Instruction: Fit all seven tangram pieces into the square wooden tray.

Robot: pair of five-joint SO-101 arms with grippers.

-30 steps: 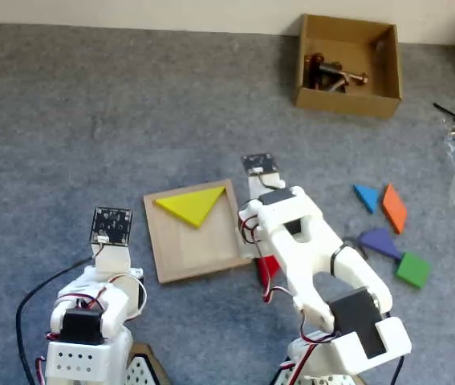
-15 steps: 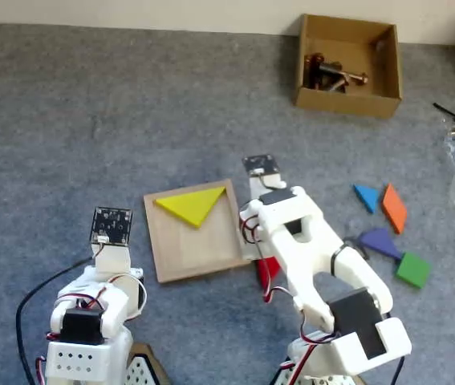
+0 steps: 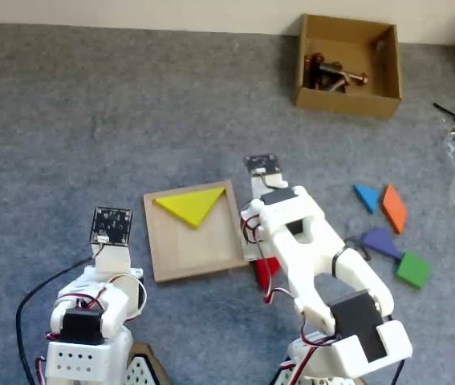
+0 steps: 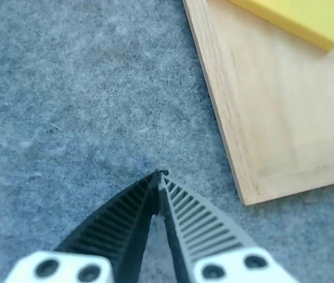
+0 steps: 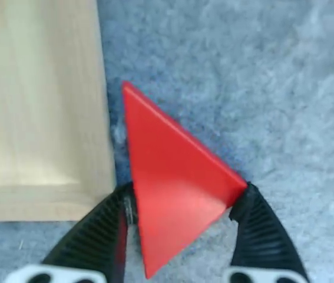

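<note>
Right fingers (image 5: 105, 236) clamp the red triangle (image 5: 172, 183) at the wooden tray's (image 3: 153, 241) four o'clock corner. The yellow triangle (image 3: 191, 204) lies inside at twelve. Left fingers (image 4: 196, 221) are pressed together at the tray's eight o'clock.

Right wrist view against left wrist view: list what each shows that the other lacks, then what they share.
Right wrist, not left: the red triangle beside the tray, clamped in the right gripper. Left wrist, not right: the left gripper, shut above the carpet, and a clear corner of the yellow triangle in the tray. Shared: tray and carpet.
</note>
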